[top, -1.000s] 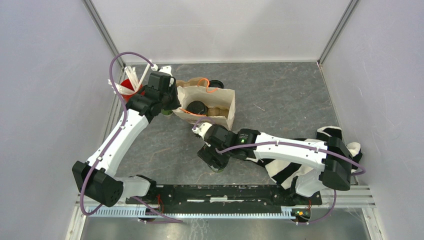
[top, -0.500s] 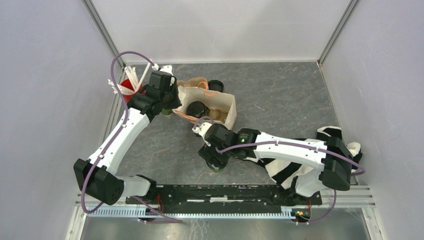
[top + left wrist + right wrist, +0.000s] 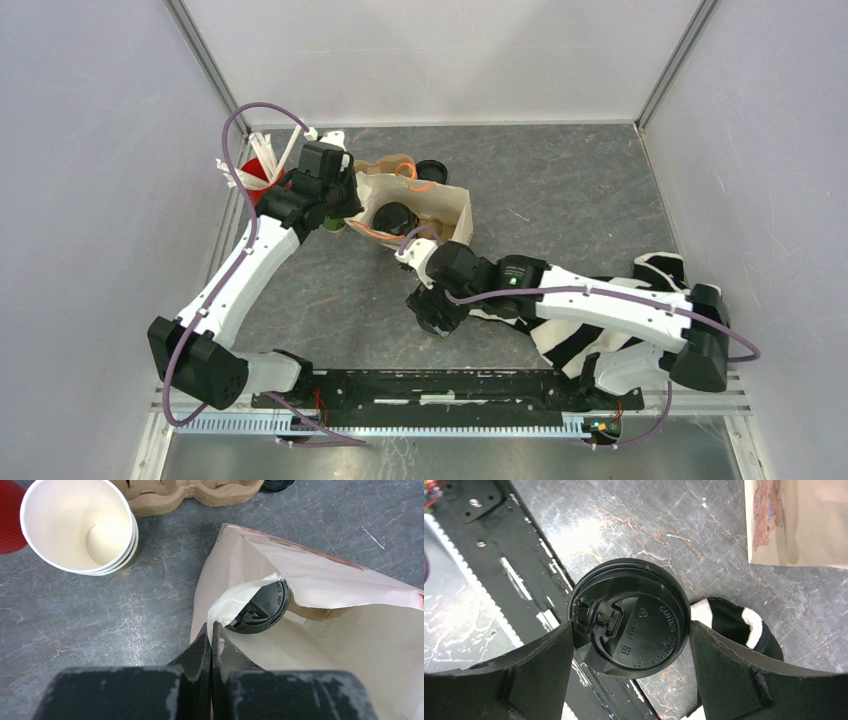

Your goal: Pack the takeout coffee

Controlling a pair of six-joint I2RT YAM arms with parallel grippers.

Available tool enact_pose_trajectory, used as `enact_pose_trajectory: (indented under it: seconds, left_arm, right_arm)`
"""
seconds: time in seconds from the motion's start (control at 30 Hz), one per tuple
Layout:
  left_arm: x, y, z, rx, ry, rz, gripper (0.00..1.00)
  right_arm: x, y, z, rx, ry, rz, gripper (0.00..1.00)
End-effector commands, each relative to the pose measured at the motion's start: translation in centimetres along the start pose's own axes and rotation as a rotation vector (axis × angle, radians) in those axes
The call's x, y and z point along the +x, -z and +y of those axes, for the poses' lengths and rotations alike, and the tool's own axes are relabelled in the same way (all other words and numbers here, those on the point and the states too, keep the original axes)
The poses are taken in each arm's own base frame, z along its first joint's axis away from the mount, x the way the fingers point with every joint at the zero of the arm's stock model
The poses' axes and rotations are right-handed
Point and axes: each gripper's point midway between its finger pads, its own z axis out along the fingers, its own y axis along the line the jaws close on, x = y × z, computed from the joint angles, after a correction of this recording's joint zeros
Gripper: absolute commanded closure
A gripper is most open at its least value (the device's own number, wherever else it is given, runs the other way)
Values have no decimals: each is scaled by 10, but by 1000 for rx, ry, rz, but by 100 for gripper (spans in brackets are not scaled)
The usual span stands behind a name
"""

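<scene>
On dark grey marbled tabletop, boxed by pale grey walls. Far centre: cream paper bag lying open, black-lidded takeout cup inside, half hidden by torn lip. Left claw pinched tight on that lip. Right claw clamped wide across second black-lidded cup, near of bag. Far left: red straw-filled cup, stacked cream-lined paper cups, brown pulp carrier.

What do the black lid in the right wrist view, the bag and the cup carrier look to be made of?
The black lid looks like thin moulded plastic with a semi-gloss finish, shown by its raised lettering and sharp highlights. The bag is probably matte beige paper, as it is creased with soft folded edges. The carrier seems to be moulded pulp, as it is dull brown with rounded wells.
</scene>
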Motion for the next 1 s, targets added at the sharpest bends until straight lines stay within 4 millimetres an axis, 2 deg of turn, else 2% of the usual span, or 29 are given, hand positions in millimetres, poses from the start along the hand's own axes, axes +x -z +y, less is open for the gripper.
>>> enact_pose_trajectory:
  seconds: [0.0,0.17,0.37,0.53,0.6,0.7,0.87,0.97]
  left_arm:
    - [4,-5,3,-13,-1,17,98]
    - [-4,1,-2,17,-6,-19,98]
    - [-17,8,-5,57,7,-125,98]
    - [-21,10,-6,74,-1,-173,98]
    - [-23,11,-6,74,-4,-186,98]
    - [-26,14,-7,85,-4,-206,98]
    - [-31,21,-12,124,1,-248,98]
    - [-30,23,-11,129,1,-264,98]
  right_arm:
    - [-25,49,13,-115,71,-145,30]
    - [-41,107,21,-198,134,-257,33]
    - [-75,174,-1,-102,166,-417,33]
    - [-107,211,-18,0,186,-479,33]
    - [-120,218,-25,42,185,-496,33]
    - [-136,218,-36,120,185,-500,34]
    - [-162,199,-43,196,225,-512,35]
    - [-173,186,-39,190,260,-507,36]
